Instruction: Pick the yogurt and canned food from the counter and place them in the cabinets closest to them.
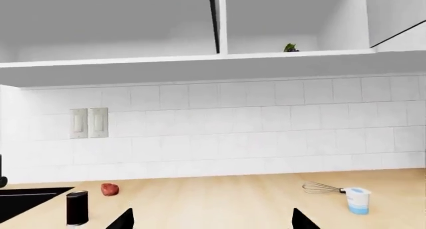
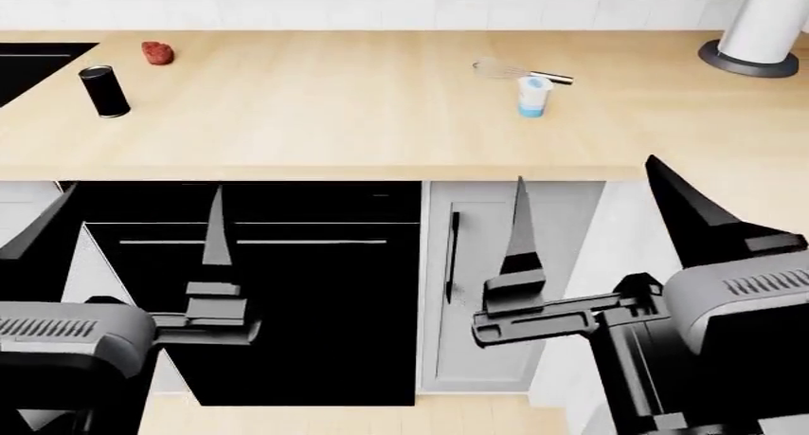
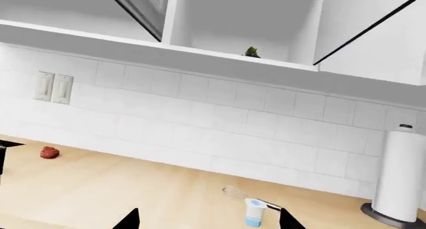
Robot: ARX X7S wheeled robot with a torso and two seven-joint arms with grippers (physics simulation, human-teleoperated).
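Approach step — nothing grasped. Left claw (image 2: 127, 231) and right claw (image 2: 594, 217) both spread apart, short of the desk (image 2: 329, 122). Yogurt (image 2: 535, 96) beside whisk (image 2: 506, 71); canned food (image 2: 104, 90) near sink. Next: reach forward to 1 item.
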